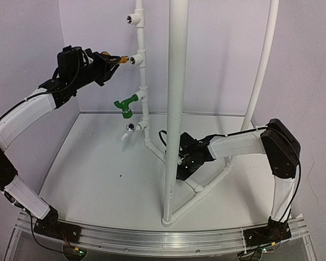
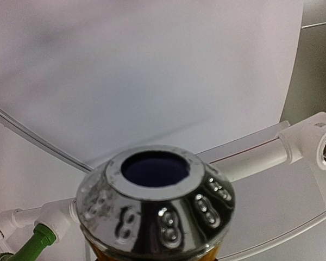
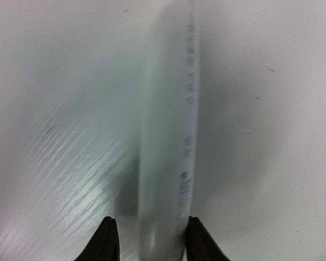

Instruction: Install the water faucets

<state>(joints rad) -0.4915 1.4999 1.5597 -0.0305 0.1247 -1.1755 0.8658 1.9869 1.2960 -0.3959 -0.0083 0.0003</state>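
Brass faucet (image 1: 119,58) up at the riser, not yet seated.
I see it clenched in the left gripper (image 1: 110,61), its tip just beside the open socket of the second tee (image 1: 137,60). The green faucet (image 1: 125,106) sits in the tee below. Right gripper (image 3: 151,242) released: fingers astride a blurred white pipe (image 3: 168,136), with a gap on one side.

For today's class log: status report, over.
Left end effector shut on brass faucet, at open tee. Right end effector open astride pipe. Green faucet fitted.
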